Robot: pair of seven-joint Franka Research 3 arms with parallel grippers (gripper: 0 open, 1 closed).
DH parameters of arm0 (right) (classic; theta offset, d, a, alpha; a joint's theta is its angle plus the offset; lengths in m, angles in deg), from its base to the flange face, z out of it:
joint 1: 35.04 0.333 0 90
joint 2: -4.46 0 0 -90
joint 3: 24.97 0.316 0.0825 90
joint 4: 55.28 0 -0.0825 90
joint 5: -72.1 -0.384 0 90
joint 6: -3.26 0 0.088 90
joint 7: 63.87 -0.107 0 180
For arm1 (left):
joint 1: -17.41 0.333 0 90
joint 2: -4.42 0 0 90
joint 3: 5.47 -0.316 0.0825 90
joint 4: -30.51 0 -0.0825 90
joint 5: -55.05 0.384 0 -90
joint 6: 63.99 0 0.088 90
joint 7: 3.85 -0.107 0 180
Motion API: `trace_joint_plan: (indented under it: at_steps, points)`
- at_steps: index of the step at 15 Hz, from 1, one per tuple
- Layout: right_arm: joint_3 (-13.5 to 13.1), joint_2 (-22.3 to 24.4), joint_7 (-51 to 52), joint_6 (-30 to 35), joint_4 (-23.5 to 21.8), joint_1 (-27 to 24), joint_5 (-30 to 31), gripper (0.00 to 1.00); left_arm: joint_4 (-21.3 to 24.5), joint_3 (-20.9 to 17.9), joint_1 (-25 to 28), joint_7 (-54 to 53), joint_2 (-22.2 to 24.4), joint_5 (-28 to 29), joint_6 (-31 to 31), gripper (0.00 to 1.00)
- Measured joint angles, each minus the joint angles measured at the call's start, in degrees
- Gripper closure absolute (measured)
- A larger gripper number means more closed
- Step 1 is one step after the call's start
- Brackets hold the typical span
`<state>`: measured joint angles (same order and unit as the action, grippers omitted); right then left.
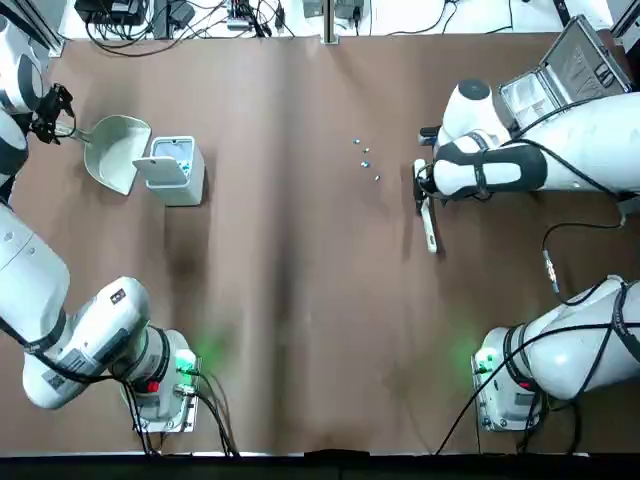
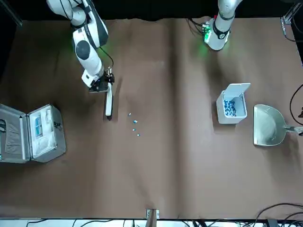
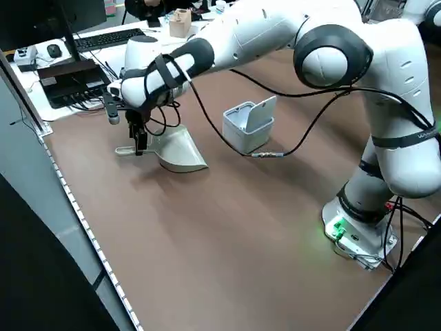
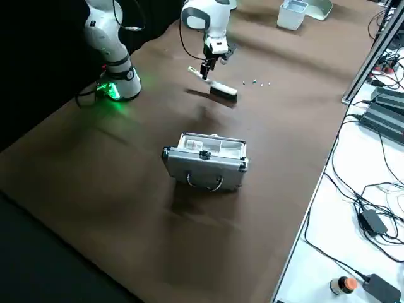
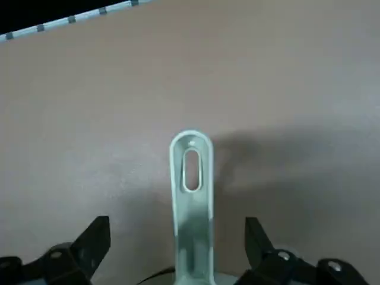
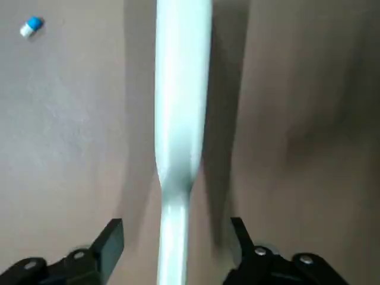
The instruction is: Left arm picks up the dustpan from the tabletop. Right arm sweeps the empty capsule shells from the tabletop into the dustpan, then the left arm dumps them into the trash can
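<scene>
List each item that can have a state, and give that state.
Trash can: lid open, capsule shells inside
Metal case: open
Left gripper: open around the dustpan's handle
Right gripper: open around the brush's handle

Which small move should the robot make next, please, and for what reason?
Probably the left hand should close on the handle of the dustpan: its fingers stand open on both sides of that handle, with gaps visible, while the capsule shells lie on the tabletop, away from the pan.
</scene>
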<state>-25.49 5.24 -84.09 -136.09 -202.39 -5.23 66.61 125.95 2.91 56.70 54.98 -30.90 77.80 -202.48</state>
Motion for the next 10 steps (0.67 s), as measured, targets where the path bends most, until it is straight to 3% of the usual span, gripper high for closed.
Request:
trace_joint_plan:
  at_steps: [10]
  points:
    - [0.0, -3.7, -0.1, -2.9, -0.9, 0.9, 0.0, 0.32, -0.9, -0.5, 0.0, -0.4, -3.1, 0.1, -3.2, 0.00]
